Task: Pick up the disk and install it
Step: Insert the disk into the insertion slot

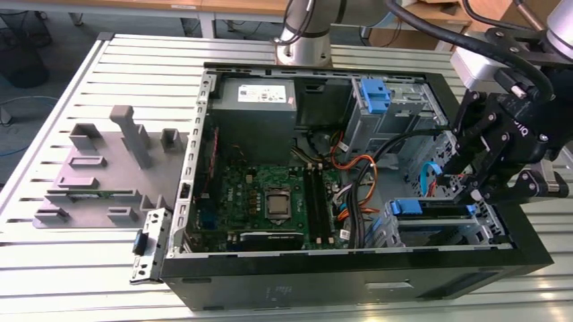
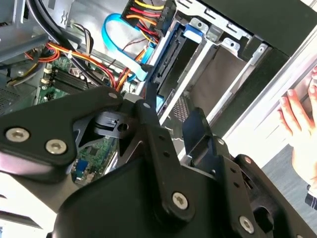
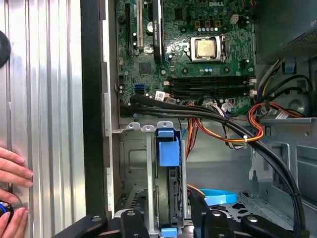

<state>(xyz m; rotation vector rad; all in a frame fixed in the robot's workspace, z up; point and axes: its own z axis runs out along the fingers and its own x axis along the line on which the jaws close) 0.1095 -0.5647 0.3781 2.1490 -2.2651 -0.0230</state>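
Your gripper (image 3: 166, 218), nearest the lens, stands with fingers (image 3: 132, 220) spread to either side of the disk (image 3: 166, 183). The disk sits slotted in the drive cage (image 3: 131, 163) of the open computer case (image 1: 358, 282), blue tab showing. Cables (image 3: 233, 134) and motherboard (image 3: 198, 29) lie beyond, and a person's hand (image 3: 12, 171) rests on the table (image 3: 49, 99) outside.

A silver slatted aluminium surface (image 1: 134, 57) with long parallel grooves runs from the near edge to the far side. Beyond its far edge stands a light brown wooden desk top (image 1: 134, 5) on pale metal legs (image 1: 208, 27). At the exterior view's far left is grey floor (image 1: 67, 37), with a dark bulky object (image 1: 18, 64) and a thin blue cable (image 1: 27, 100). Brown wooden panels (image 1: 421, 33) stand toward the exterior view's far right. The light is even and soft, giving the slats a dull sheen.
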